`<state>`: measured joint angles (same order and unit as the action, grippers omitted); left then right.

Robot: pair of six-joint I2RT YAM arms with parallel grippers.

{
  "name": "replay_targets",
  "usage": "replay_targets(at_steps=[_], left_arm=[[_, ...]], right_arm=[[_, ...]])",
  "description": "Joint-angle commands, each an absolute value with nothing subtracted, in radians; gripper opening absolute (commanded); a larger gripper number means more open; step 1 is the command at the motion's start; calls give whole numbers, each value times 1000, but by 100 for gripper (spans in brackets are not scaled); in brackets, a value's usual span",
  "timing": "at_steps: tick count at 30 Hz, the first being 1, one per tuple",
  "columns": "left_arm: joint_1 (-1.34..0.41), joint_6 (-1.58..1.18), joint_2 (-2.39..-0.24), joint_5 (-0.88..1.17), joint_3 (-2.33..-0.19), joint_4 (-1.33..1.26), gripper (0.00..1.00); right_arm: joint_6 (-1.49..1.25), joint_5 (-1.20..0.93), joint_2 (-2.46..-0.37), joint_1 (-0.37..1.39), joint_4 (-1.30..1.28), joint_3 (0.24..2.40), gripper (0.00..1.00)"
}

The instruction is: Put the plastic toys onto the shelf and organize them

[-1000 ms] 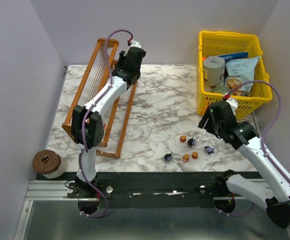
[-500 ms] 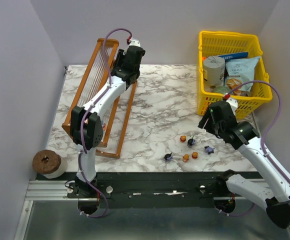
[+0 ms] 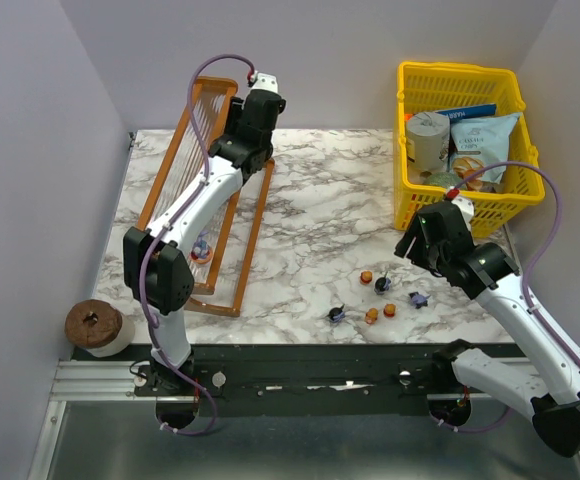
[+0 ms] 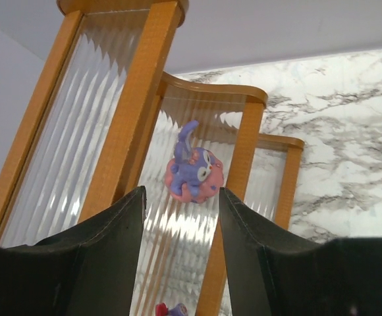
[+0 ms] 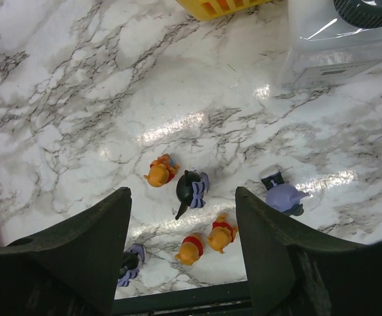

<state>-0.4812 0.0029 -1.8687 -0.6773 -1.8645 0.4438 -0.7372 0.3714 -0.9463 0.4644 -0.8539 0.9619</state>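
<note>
**Left hand is standing open at the shelf, purple toy resting on a tier**

The left hand (image 4: 181,196) is hanging in front of the shelf (image 4: 148,92) with its fingers (image 4: 105,243) parted and nothing between them. Just past the tips, the purple toy (image 4: 194,172) is sitting on the ribbed middle tier, beside the wooden post and touching neither finger. A second toy (image 4: 170,309) is peeking in lower on the same rack.

From here this looks like the letting-go part of a placement. To do it well, the hand should be backing straight out along its own line, fingers wide, so that neither pad is brushing the toy or the post. The tier is slick and ribbed and the toy is small and round, so I'm judging that a light nudge could send it sliding or tipping. No sideways sweep until the tips are free of the frame.

Over on the surface (image 3: 320,200), the right hand (image 5: 181,194) is hovering open above the loose toys, with a dark toy (image 5: 190,189) sitting almost square between its fingers and an orange toy (image 5: 160,171) touching or nearly touching it. That neighbour is the catch: the fingers should be coming down on one toy alone.
</note>
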Motion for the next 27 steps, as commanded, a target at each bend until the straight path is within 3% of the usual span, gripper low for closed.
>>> replay_targets(at_steps=[1,6,12,19,27], left_arm=[[-505,-84,-1793,-556,-1842,508,58],[-515,-118,-1737,-470,-1816,567,66],[-577,-31,-1629,-319,-1755,587,99],[-716,-67,-1511,-264,-1626,601,99],[-917,-178,-1339,-2,-1221,430,98]], right_arm=[[-744,339,-940,460,-838,959,72],[-741,299,-928,460,-827,950,73],[-735,270,-900,460,-810,914,74],[-715,244,-903,460,-810,914,75],[-712,242,-917,460,-834,917,75]])
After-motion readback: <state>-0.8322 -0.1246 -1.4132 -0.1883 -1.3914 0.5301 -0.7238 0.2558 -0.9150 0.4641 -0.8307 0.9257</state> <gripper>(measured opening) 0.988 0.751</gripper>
